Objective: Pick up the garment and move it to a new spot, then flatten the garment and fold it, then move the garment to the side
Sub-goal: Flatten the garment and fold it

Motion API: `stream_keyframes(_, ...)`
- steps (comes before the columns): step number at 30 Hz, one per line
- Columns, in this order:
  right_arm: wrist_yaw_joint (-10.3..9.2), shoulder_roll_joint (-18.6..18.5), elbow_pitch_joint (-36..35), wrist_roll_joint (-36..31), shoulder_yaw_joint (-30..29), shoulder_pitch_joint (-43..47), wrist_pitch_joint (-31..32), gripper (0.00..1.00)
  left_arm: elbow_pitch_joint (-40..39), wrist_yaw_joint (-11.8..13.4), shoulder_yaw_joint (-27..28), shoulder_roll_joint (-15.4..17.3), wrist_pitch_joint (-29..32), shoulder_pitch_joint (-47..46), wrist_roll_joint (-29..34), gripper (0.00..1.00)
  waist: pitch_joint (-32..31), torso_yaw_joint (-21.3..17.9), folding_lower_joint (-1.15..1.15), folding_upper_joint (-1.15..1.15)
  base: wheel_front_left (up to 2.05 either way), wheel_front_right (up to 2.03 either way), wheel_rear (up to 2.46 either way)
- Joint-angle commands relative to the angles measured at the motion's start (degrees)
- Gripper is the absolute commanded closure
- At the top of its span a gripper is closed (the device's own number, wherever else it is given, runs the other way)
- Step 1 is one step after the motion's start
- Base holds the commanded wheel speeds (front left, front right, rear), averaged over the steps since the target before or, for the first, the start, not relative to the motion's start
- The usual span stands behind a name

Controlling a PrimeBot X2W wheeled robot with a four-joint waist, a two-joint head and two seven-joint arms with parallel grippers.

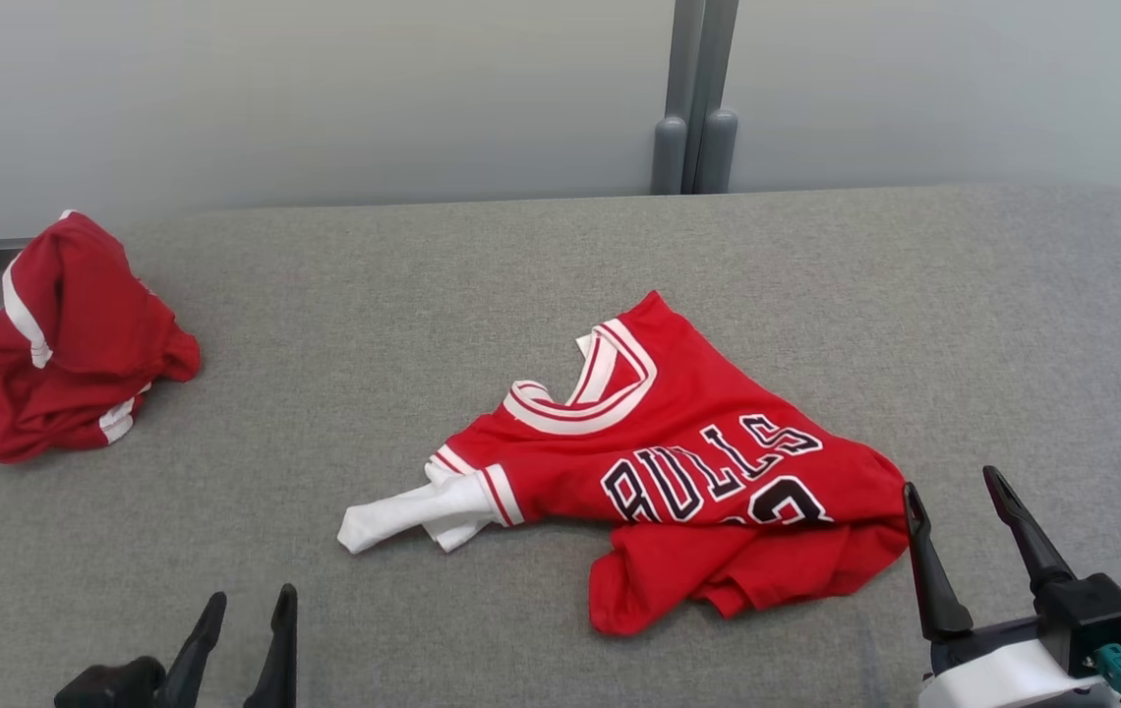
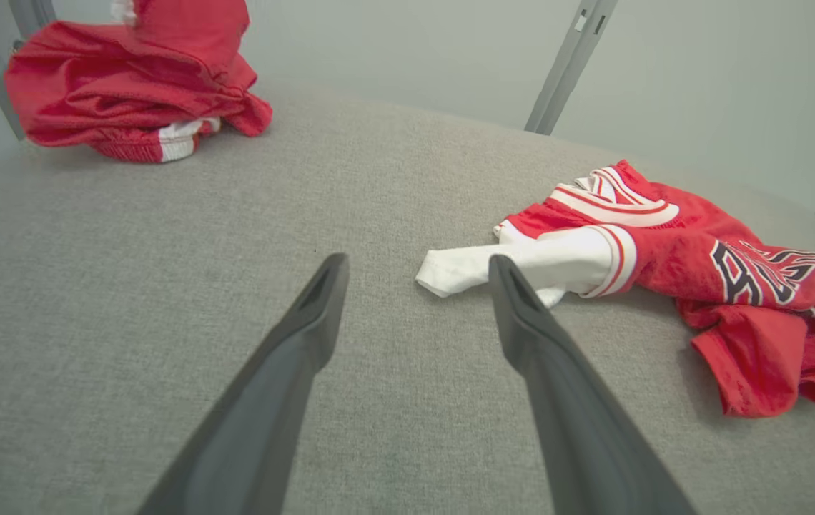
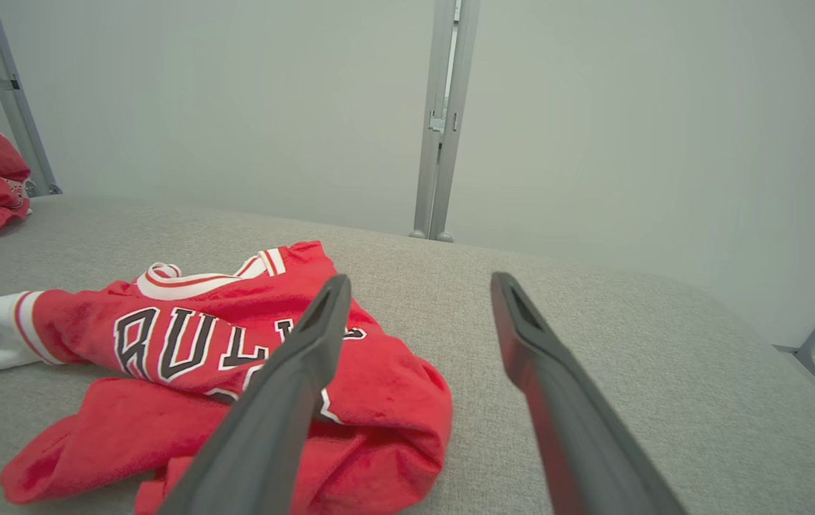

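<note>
A crumpled red jersey (image 1: 708,462) with "BULLS" lettering and a white sleeve lies in the middle of the grey padded table (image 1: 423,295); it also appears as the jersey (image 2: 736,265) in the left wrist view and the jersey (image 3: 186,357) in the right wrist view. My left gripper (image 1: 251,605) stands open at the lower left, short of the white sleeve (image 2: 515,268), touching nothing. My right gripper (image 1: 954,487) is open just right of the jersey's hem, its left finger (image 3: 307,343) over the cloth edge, holding nothing.
A second red garment (image 1: 64,339) with white stripes sits bunched at the table's far left edge, seen too as the bunched garment (image 2: 136,79). A grey post (image 1: 693,98) stands behind the table against a pale wall. Bare grey surface lies between the two garments.
</note>
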Motion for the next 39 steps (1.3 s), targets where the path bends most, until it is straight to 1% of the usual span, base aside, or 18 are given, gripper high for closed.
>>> stream_keyframes(1, -0.02, -0.4, -0.1, -0.2, 0.1, -0.8, -0.2, 0.00, 1.7, -0.3, 0.5, -2.3, 0.9, -3.1, -2.6, 0.00, 0.9, -1.1, 0.00, 0.00, 0.00, 0.00, 0.00)
stream_keyframes(4, -0.02, -0.3, -0.1, -0.1, 0.5, -1.5, -0.2, 0.00, 4.8, -1.0, 1.0, -6.6, 4.0, -6.4, -7.9, 0.00, 1.8, -2.6, 0.00, 0.00, 0.00, 0.00, 0.00)
stream_keyframes(5, -0.02, -0.3, -0.1, -0.1, 0.5, -1.5, -0.2, 0.00, 4.8, -1.0, 1.0, -6.6, 4.0, -6.4, -7.9, 0.00, 1.8, -2.6, 0.00, 0.00, 0.00, 0.00, 0.00)
stream_keyframes(8, -0.02, -0.2, 0.0, 0.0, 0.8, -2.2, -0.2, 0.00, 7.5, -2.2, 1.0, -9.4, 7.8, -9.8, -12.5, 0.00, 2.8, -4.7, 0.00, 0.00, 0.00, 0.00, 0.00)
stream_keyframes(10, -0.02, -0.1, 0.0, 0.1, 0.6, -2.6, -0.2, 0.00, 8.8, -2.4, 1.3, -10.5, 9.5, -12.2, -14.2, 0.00, 3.6, -6.0, 0.00, 0.00, 0.00, 0.00, 0.00)
stream_keyframes(12, -0.02, 0.1, 0.0, 0.2, 0.4, -2.7, -0.2, 0.00, 10.2, -1.8, 1.3, -10.5, 10.9, -14.4, -14.6, 0.00, 4.3, -7.1, 0.00, 0.00, 0.00, 0.00, 0.00)
stream_keyframes(14, -0.02, 0.2, 0.0, 0.2, 0.5, -3.1, -0.2, 0.00, 11.9, -0.6, 1.3, -9.7, 11.9, -16.8, -13.5, 0.00, 4.9, -8.2, 0.00, 0.00, 0.00, 0.00, 0.00)
stream_keyframes(17, -0.02, 0.3, 0.0, 0.4, 0.3, -3.8, -0.2, 0.00, 14.4, 0.5, 0.3, -8.6, 15.0, -19.8, -12.4, 0.00, 5.8, -9.6, 0.00, 0.00, 0.00, 0.00, 0.00)
stream_keyframes(21, -0.02, 0.6, 0.1, 0.6, 0.4, -4.4, -0.2, 0.00, 17.8, 1.4, -1.6, -6.8, 19.8, -22.2, -11.4, 0.00, 6.7, -11.3, 0.00, 0.00, 0.00, 0.00, 0.00)
stream_keyframes(23, -0.02, 0.7, 0.0, 0.6, 0.3, -4.6, -0.2, 0.00, 19.2, 1.7, -2.0, -6.1, 21.0, -23.0, -11.0, 0.00, 7.1, -11.9, 0.00, 0.00, 0.00, 0.00, 0.00)
stream_keyframes(25, -0.02, 0.8, 0.0, 0.6, 0.1, -4.7, -0.2, 0.00, 20.3, 1.1, -2.2, -6.1, 21.5, -23.6, -11.3, 0.00, 7.4, -12.3, 0.00, 0.00, 0.00, 0.00, 0.00)
stream_keyframes(28, -0.02, 0.9, 0.0, 0.7, 0.0, -4.7, -0.2, 0.00, 22.0, 0.5, -2.2, -7.0, 22.1, -24.4, -12.2, 0.00, 7.8, -12.6, 0.00, 0.00, 0.00, 0.00, 0.00)
stream_keyframes(33, -0.02, 1.1, 0.1, 0.8, 0.0, -5.0, -0.2, 0.00, 25.6, 0.4, -3.5, -7.9, 23.7, -25.1, -11.9, 0.00, 8.1, -13.0, 0.00, 0.00, 0.00, 0.00, 0.00)
stream_keyframes(34, -0.02, 1.1, 0.1, 0.8, -0.1, -5.2, -0.2, 0.00, 26.4, 0.3, -3.9, -7.9, 24.0, -25.4, -11.6, 0.04, 8.2, -13.0, 0.00, 0.00, 0.00, 0.00, 0.00)
stream_keyframes(35, -0.02, 1.1, 0.1, 0.8, -0.1, -5.3, -0.2, 0.00, 27.0, 0.1, -4.2, -8.0, 24.2, -25.5, -11.5, 0.53, 8.2, -13.0, 0.00, 0.00, 0.00, 0.00, 0.00)
stream_keyframes(36, -0.02, 1.1, 0.2, 0.8, -0.2, -5.4, -0.2, 0.00, 27.5, -0.2, -4.4, -8.1, 24.4, -25.6, -11.6, 0.53, 8.2, -13.0, 0.00, 0.00, 0.00, 0.00, 0.00)
stream_keyframes(37, -0.02, 1.1, 0.2, 0.8, -0.3, -5.4, -0.2, 0.00, 28.0, -0.8, -4.8, -8.4, 25.0, -25.7, -11.9, 1.00, 8.2, -12.9, 0.00, 0.00, 0.00, 0.00, 0.00)
stream_keyframes(39, -0.02, 1.1, 0.2, 0.8, -0.5, -5.4, -0.2, 0.00, 28.7, -1.7, -5.1, -8.6, 25.1, -26.1, -12.3, 1.00, 8.1, -12.7, 0.00, 0.00, 0.00, 0.00, 0.00)
